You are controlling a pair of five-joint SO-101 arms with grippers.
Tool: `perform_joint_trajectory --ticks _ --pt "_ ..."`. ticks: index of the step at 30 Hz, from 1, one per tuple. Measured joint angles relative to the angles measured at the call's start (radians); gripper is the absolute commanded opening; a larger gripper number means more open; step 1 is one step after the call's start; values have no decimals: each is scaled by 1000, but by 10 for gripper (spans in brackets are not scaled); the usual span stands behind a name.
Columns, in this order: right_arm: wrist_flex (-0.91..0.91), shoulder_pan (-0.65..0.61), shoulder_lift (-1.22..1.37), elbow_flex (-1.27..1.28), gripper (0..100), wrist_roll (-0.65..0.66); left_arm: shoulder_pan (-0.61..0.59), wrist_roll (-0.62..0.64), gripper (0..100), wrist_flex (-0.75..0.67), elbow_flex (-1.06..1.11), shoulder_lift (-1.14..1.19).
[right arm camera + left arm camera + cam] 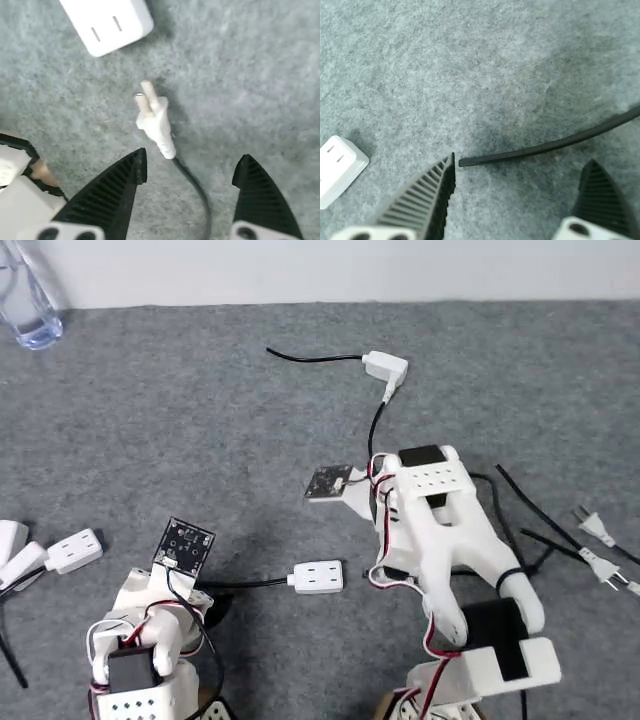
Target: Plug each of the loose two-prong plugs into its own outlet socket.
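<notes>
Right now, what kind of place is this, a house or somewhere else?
Probably a robot practice bench, not a home: a grey felt-like mat, loose white outlet sockets on cords, and white robot arms beside them.

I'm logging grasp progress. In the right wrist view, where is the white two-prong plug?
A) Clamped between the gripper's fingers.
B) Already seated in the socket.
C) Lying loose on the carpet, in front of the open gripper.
C: the plug lies loose on the carpet just ahead of the open right gripper, and its prongs stop short of the outlet socket.
</notes>
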Motion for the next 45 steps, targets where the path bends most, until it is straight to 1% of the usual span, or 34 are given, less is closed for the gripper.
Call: perform_joint_trajectory --ticks 5,10,17,22,28,34,39,42,45 --pt "0 -46 -3 54 273 0 0 0 372 0 0 0" --pt "-21 -48 -5 55 270 0 0 0 372 0 0 0" --pt "-192 -44 18 74 270 0 0 0 372 0 0 0" --pt "-253 -41 31 74 270 2 0 0 372 0 0 0" --pt "-230 -40 32 57 270 5 0 0 372 0 0 0" --pt "-112 -44 23 44 270 5 0 0 372 0 0 0" --pt "-25 -43 -94 46 270 5 0 0 372 0 0 0" --pt "-43 -46 -158 98 270 5 0 0 372 0 0 0" --pt "-153 -44 -189 209 269 5 0 0 372 0 0 0"
